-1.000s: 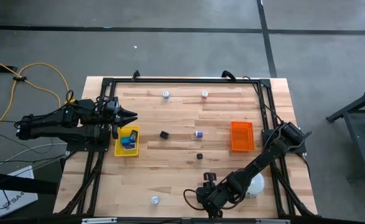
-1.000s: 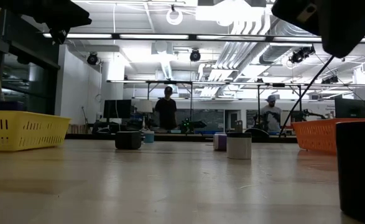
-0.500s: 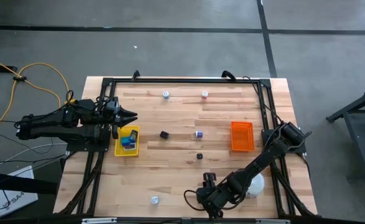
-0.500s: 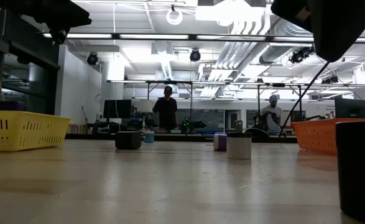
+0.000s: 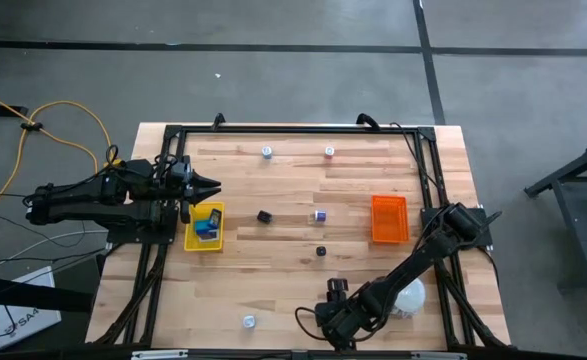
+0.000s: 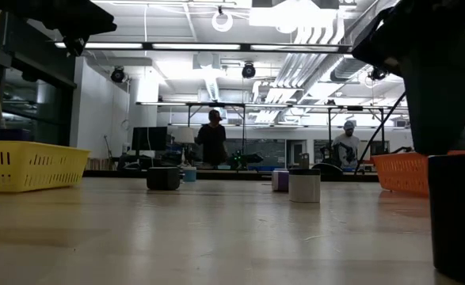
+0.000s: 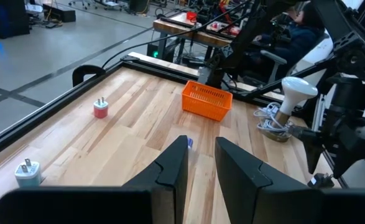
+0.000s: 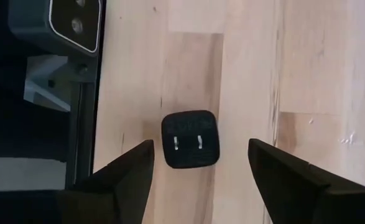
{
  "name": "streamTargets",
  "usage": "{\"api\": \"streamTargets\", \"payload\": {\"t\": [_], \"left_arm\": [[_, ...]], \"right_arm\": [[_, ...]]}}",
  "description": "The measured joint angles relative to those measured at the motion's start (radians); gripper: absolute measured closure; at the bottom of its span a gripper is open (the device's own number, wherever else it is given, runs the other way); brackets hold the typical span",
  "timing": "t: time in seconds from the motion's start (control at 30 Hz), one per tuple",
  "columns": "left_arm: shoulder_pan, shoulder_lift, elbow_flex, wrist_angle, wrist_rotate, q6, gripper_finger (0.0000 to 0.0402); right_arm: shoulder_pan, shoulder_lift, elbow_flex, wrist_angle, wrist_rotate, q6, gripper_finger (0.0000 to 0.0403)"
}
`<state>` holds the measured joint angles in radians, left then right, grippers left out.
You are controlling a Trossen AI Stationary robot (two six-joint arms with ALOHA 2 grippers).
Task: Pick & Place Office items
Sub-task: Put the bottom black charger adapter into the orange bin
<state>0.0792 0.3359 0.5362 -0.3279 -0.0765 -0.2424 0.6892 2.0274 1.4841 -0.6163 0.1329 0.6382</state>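
Observation:
My right gripper (image 8: 201,152) is open near the table's near edge and points down. A small black block with two prongs (image 8: 190,138) stands on the wood between its fingers, with a gap on each side. The block shows large at the right of the low view (image 6: 458,214), with the gripper (image 6: 438,87) just above it. My left gripper (image 5: 211,185) waits at the left, by the yellow tray (image 5: 188,240), which holds a blue piece (image 5: 207,227). Its fingers (image 7: 173,165) stand a narrow gap apart.
The orange tray (image 5: 390,218) stands at the right and a white dome (image 5: 411,296) beside my right arm. Small pieces lie scattered: black blocks (image 5: 264,216) (image 5: 321,251), a purple bit (image 5: 320,214), and round bits (image 5: 267,152) (image 5: 329,152) (image 5: 248,321). A black frame rims the table.
My right gripper has gone down toward the black block near the table's near edge, staying open. The block has not moved.

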Motion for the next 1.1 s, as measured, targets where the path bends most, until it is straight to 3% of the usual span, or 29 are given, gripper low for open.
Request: {"api": "streamTargets", "payload": {"t": [0.8,1.1], "left_arm": [[0.0,0.0,0.0,0.0,0.0,0.0,0.0324],[0.0,0.0,0.0,0.0,0.0,0.0,0.0324]], "right_arm": [[-0.012,0.05,0.002,0.064,-0.004,0.014,0.0154],[-0.013,0.074,0.001,0.063,-0.034,0.017,0.018]]}}
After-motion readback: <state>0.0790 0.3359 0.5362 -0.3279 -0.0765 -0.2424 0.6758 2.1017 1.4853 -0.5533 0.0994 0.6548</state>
